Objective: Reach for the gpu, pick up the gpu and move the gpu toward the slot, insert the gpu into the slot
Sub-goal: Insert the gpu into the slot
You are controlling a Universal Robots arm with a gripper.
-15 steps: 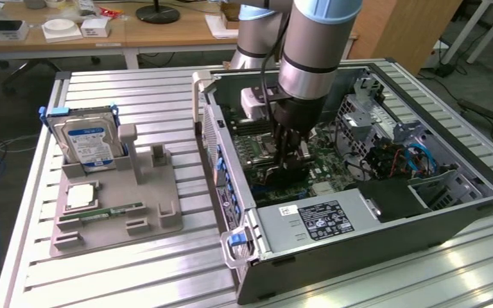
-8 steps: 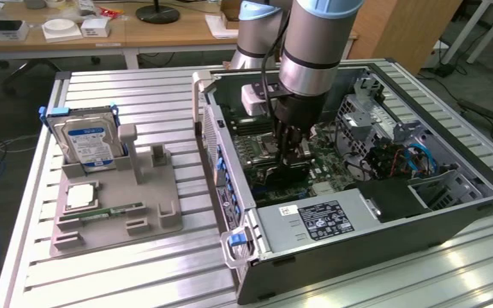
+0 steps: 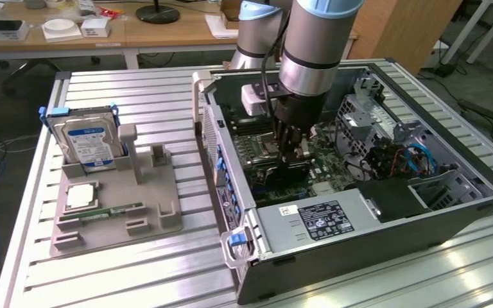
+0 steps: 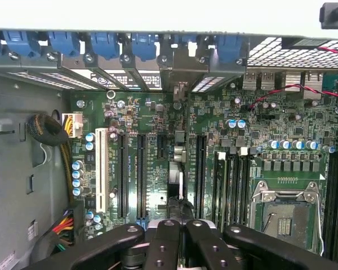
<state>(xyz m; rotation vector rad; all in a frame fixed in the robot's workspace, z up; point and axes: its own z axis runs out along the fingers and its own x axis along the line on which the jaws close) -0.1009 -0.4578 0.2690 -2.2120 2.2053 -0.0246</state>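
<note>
The tool point(image 3: 291, 154) is seen lowered deep into the open computer case point(image 3: 452, 212), which lies on its side near the counter's point(image 3: 144, 276) edge at the exterior view's right. Its fingers point(image 4: 169, 239) are drawn together, and in the wrist view a thin dark card, taken to be the gpu point(image 4: 176, 188), is seen edge-on at their tips, standing over the motherboard point(image 4: 259, 152) between 2 long black slots point(image 4: 141, 174). The gpu is not clamped in the tool.

For this step to go well, the card should be kept upright and its lower edge held parallel to the slot, with its bracket end lined up toward the rear openings of the case. Pressure is best applied straight down and evenly; a tilt could jam 1 corner.

The hard drive point(image 3: 90, 144) stands in the grey holder point(image 3: 118, 212) near the opposite edge, untouched.
</note>
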